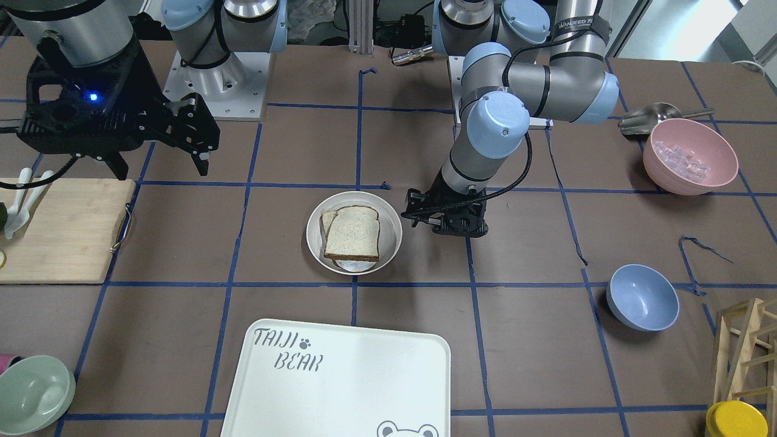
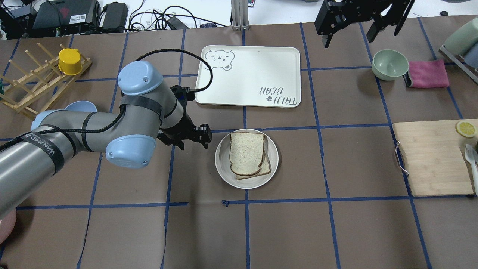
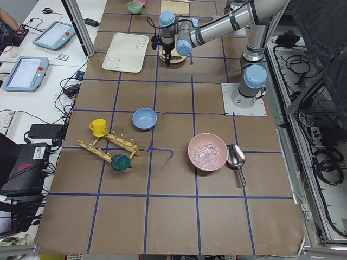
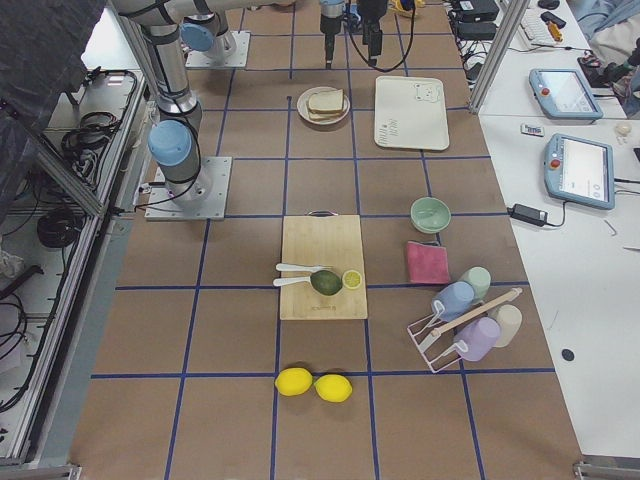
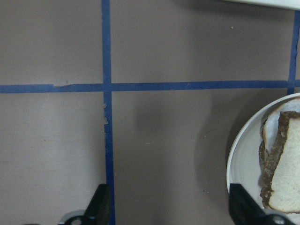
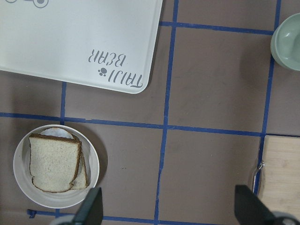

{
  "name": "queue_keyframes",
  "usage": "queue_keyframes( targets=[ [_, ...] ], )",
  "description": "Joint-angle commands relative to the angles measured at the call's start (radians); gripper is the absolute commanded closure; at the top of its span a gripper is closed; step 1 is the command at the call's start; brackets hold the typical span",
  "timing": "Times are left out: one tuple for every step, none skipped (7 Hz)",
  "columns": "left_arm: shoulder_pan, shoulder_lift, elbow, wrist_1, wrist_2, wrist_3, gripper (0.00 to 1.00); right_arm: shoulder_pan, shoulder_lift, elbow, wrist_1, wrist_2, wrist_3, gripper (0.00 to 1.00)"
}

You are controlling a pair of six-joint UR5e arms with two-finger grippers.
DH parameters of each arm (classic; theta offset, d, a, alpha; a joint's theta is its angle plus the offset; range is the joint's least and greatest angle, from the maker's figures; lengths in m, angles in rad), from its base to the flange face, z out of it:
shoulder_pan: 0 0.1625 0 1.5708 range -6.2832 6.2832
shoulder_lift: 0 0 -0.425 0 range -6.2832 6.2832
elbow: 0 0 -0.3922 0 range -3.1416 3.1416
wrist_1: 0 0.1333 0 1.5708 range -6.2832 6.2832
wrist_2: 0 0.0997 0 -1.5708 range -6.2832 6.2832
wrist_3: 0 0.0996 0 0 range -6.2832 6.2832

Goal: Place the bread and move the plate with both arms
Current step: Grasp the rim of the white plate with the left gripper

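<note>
Left gripper [image 2: 194, 136]: fingers spread wide with nothing between them, set low over the brown table [image 2: 283, 231], just beside the left rim of the plate [image 2: 223, 168]. In the left wrist view one fingertip [image 5: 240, 202] overlaps the rim, though contact cannot be confirmed from that angle.

Plate: round and cream-white, standing near the table's centre across a blue tape line, apart from the tray [image 2: 254, 67] beyond it.

Bread [image 2: 246, 153]: lies flat in the plate, dark crust all round, domed edge toward the robot. It rests on a second slice [image 2: 266, 169], which shows only along its right and near edges.

Tray: rectangular and white, printed "TAIJI BEAR", on the far side of the plate.

Right gripper [image 2: 351, 31]: held high above the table's far right part, well apart from the plate, fingers parted and holding nothing; its wrist view takes in plate, tray corner and bowl [image 2: 389, 64] together.

Bowl: pale green, to the right of the tray, touching a pink cloth [image 2: 427, 73].

Board [image 2: 433, 157]: wooden, at the right edge, carrying a lemon slice [image 2: 465, 129].
</note>
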Motion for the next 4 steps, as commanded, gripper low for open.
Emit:
queue_keyframes(
  targets=[
    [-0.01, -0.05, -0.008, 0.01, -0.034, -0.038, 0.31, -0.003, 0.003, 0.0, -0.009, 0.005, 0.003, 0.0],
    [-0.019, -0.074, -0.008, 0.013, -0.056, -0.04, 0.31, -0.011, 0.005, 0.006, 0.003, 0.005, 0.003, 0.0],
    [-0.028, -0.097, -0.005, 0.044, -0.059, -0.041, 0.31, -0.012, -0.004, 0.034, -0.003, 0.008, 0.005, 0.0],
    [-0.033, -0.111, -0.005, 0.052, -0.073, -0.041, 0.32, -0.014, -0.006, 0.044, -0.02, 0.008, 0.006, 0.0]
  ],
)
